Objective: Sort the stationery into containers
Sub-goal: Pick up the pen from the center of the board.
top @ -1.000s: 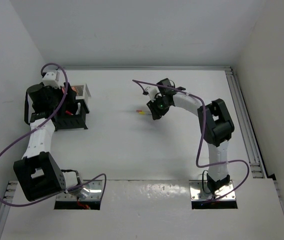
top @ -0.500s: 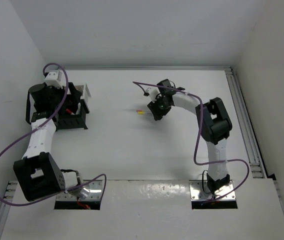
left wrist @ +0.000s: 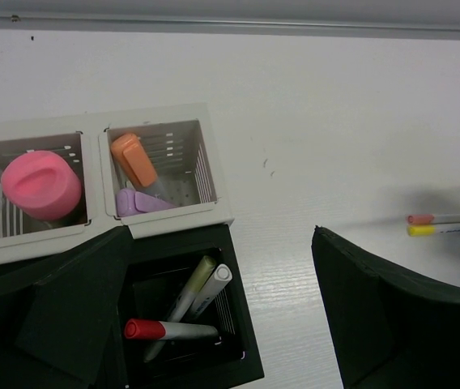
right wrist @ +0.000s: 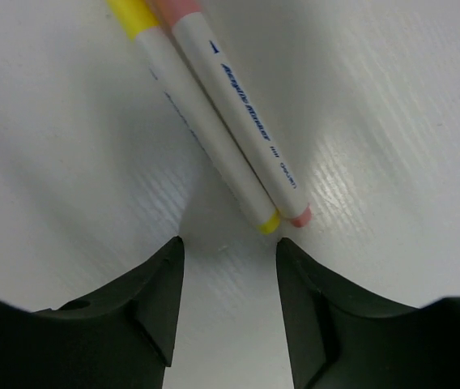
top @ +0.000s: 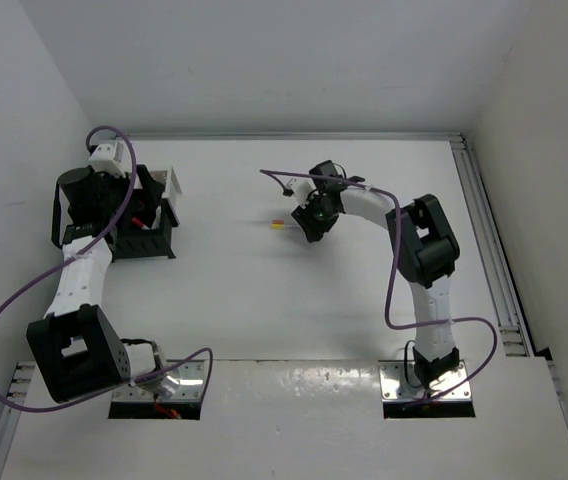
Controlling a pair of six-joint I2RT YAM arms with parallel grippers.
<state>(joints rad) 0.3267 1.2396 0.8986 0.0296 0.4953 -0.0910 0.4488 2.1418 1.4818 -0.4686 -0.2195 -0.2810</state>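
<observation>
The two pens left to sort lie out on the white table [top: 244,300], well away from the containers, and the right gripper [right wrist: 230,250] is right next to them. The left gripper [top: 132,208] is far off on the other side, so the right arm is the one to pick them up. From that hand's own camera, the pens start just past the fingertips [right wrist: 169,259] and run away from the hand, leaning a bit to the left. Their near ends point almost into the gap between the jaws. I think the hand needs to slide forward so the jaws come to either side of a pen and can squeeze across it. The jaws stand partly apart with nothing between them. The yellow-capped pen [right wrist: 193,121] and the pink-capped pen [right wrist: 246,105] are thin and white. They lie side by side and touch, so grabbing just one may be tricky. The left gripper hangs over the black organizer [left wrist: 214,369] and the white bin [left wrist: 173,217], its jaws spread wide and holding nothing. A red-capped marker [left wrist: 165,330] lies in the organizer, and an orange marker [left wrist: 133,160] and a round pink piece [left wrist: 41,184] sit in the bin.
</observation>
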